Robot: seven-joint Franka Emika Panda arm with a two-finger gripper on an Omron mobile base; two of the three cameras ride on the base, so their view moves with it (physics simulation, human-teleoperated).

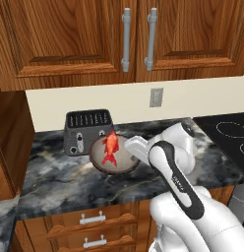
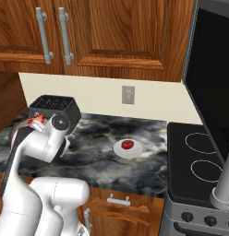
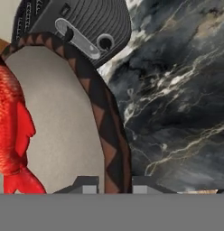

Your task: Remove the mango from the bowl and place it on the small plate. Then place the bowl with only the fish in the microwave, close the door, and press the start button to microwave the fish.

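Hand view: tool [image 3: 114,186] seemingly clamping bowl [image 3: 107,135] rim.

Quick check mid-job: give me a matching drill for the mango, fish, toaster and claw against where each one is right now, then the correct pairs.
Things:
1. mango
2. fish
3. toaster
4. claw

Places:
A. lying in the bowl
B. shut on the bowl's rim
C. on the small plate
D. on the counter behind the bowl

Pairs: 1-C, 2-A, 3-D, 4-B

end effector [image 3: 114,186] apparently pinching bowl [image 3: 105,131] rim, fish [image 3: 10,122] inside
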